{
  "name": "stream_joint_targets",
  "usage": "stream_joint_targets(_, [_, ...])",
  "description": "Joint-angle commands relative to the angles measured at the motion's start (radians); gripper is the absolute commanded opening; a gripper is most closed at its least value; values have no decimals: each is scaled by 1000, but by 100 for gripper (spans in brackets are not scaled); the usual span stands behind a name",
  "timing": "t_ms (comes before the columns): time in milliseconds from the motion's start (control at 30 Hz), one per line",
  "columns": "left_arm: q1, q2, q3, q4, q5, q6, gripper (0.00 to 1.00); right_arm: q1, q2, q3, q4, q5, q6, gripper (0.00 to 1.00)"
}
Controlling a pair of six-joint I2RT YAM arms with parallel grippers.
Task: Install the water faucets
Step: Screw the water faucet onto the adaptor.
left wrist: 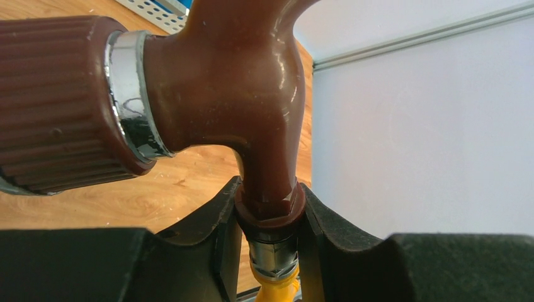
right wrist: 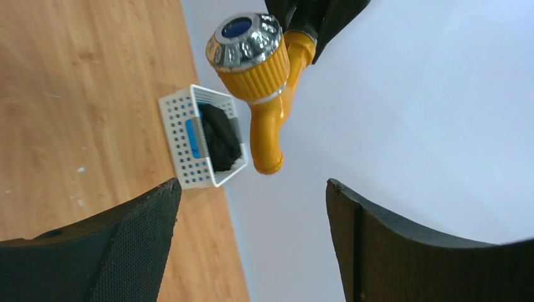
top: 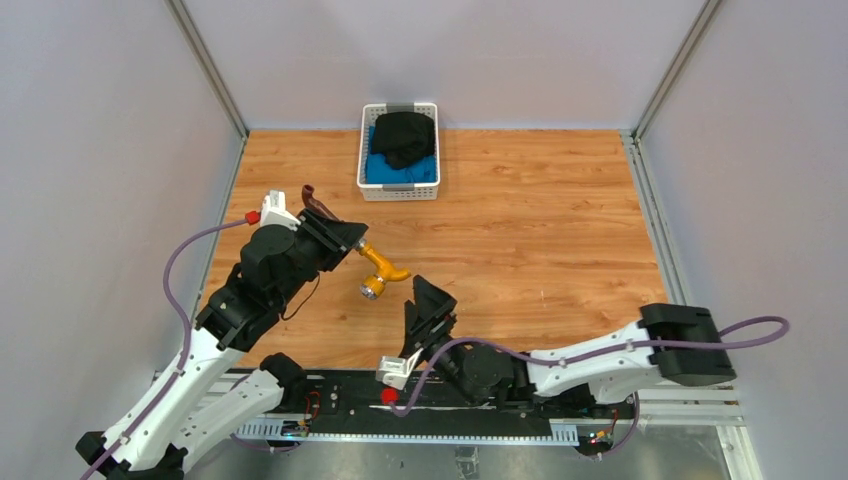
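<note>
Faucets first, from above: the brown faucet (top: 318,206) and the yellow faucet (top: 383,270) run end to end across my left jaws. The brown one sticks out on their far side and the yellow one on the side facing my right jaws, both lifted off the counter (top: 540,230). My right jaws stand wide apart just short of the yellow spout's tip, holding nothing, and a white basket (top: 398,192) sits well beyond both. At my left wrist, the jaws are clamped on the brown faucet's (left wrist: 252,94) hex collar. A silvery threaded piece sits just below the grip, and a bit of the yellow faucet (left wrist: 275,290) peeks out underneath. Whether that joint is fully tight I cannot tell. At my right wrist, the yellow faucet (right wrist: 264,94) hangs ahead of and above the open gap, touching neither side, with its chrome, blue-marked cap towards me. I judge both faucets rigid, weighty for their size and slick on the glossy spouts, so the ribbed knob or the flat-sided collar is the place to grip.
</note>
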Motion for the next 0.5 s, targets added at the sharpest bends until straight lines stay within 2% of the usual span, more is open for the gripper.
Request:
stream_joint_targets(0, [-1, -7, 29, 49, 11, -5, 0, 12, 204, 9, 682, 52, -502, 85])
stream_joint_targets(33, [-1, -6, 28, 49, 14, -5, 0, 10, 263, 27, 766, 54, -565, 87])
stream_joint_targets(67, [-1, -4, 26, 52, 20, -6, 0, 4, 313, 58, 779, 68, -611, 87])
stream_joint_targets(167, [-1, -5, 24, 58, 29, -5, 0, -20, 383, 113, 780, 65, -568, 87])
stream_joint_targets(333, [-1, -23, 21, 47, 27, 1, 0, -42, 399, 157, 780, 42, -521, 86])
stream_joint_targets(400, [0, -25, 21, 50, 28, 2, 0, -53, 406, 171, 780, 27, -503, 81])
stream_joint_targets(467, [-2, -21, 22, 52, 35, 2, 0, -65, 413, 183, 780, 19, -472, 72])
